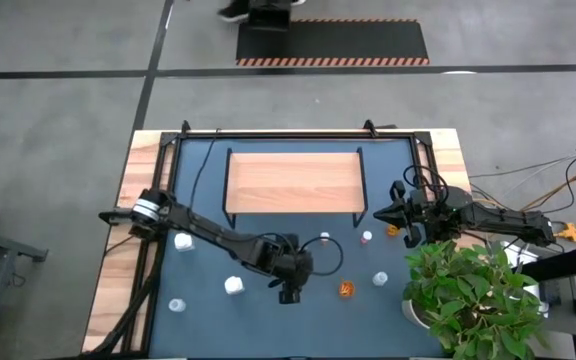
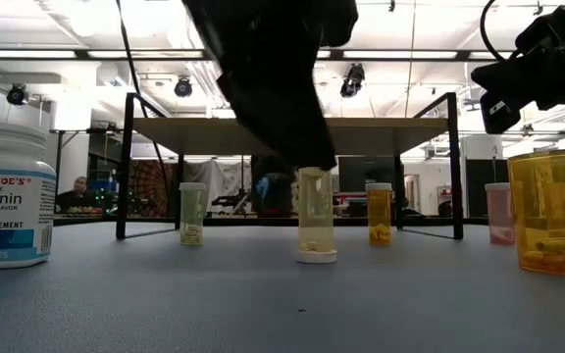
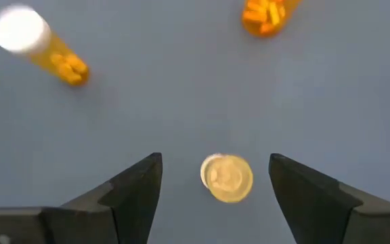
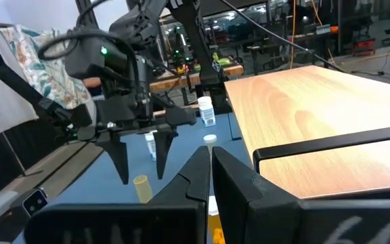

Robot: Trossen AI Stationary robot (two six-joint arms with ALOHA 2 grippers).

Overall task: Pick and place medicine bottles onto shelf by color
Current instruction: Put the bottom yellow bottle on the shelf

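Near the front middle of the dark blue tabletop (image 1: pixel 268 320), the left gripper (image 3: pixel 215 196) points down at a slant with its two fingers spread wide on either side of a small pale bottle (image 3: pixel 227 177). In the low view this bottle (image 2: pixel 316 227) stands upside down, cap on the table, just below the fingers. Nothing is held.

To do this step well, I judge the arm should drop until the fingers flank the bottle's body, keep it centred in the gap, then close gently so the light bottle does not tip or skid.

Other medicine bottles, white and amber, stand scattered around, one amber bottle (image 1: pixel 346 289) just to the right. The shelf (image 1: pixel 293 183), a light-wood board in a black frame, lies at the far middle and carries no bottles that I can see.

At the right, beside a potted plant (image 1: pixel 473 295), the right gripper (image 4: pixel 207 157) waits with fingers pressed together, empty.
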